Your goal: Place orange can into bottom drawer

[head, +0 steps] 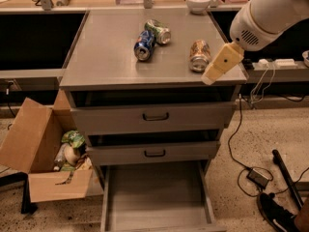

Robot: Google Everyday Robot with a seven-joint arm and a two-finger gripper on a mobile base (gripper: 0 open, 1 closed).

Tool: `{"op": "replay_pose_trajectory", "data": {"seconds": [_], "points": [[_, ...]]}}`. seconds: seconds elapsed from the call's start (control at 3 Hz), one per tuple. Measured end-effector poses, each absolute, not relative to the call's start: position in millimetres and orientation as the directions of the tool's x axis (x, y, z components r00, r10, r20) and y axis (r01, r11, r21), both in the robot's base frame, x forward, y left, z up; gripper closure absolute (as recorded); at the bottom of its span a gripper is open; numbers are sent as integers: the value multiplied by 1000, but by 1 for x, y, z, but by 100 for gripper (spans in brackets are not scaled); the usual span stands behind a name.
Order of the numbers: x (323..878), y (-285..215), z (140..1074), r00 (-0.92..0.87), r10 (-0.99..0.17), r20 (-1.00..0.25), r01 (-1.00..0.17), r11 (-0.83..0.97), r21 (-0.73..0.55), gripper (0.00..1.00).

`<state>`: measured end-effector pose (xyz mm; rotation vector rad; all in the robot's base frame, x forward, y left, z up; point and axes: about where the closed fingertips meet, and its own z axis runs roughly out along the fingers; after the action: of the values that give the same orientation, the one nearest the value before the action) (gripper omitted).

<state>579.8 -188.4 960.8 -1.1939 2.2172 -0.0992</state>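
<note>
The orange can [199, 55] lies on its side near the counter's right edge. The gripper [220, 65] hangs just beside it, over the front-right corner; I cannot tell whether it is open or closed. The bottom drawer [155, 193] stands open, its front cut off.

No text, brand, number or sign can be read. The 3 cans lying on the cabinet top [106, 57] carry printed patterns, but none resolves into letters: orange can [199, 55], blue can [144, 45], green can [159, 31]. The bottom drawer [157, 195] shows plain grey metal, and the cardboard box [29, 144] brown faces with a dark mark on the front flap. The gripper [210, 76], over the right front edge of the cabinet top just beside the orange can, shows a plain pale yellow surface.
</note>
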Motion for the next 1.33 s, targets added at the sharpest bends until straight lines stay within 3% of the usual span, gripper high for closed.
{"op": "replay_pose_trajectory", "data": {"seconds": [0.67,1.33], "points": [[598,-189,956,-470,-729,-498,-697,652,-297,0],[660,-193,934,-694,-501,-517,-539,838,-89,0]]}}
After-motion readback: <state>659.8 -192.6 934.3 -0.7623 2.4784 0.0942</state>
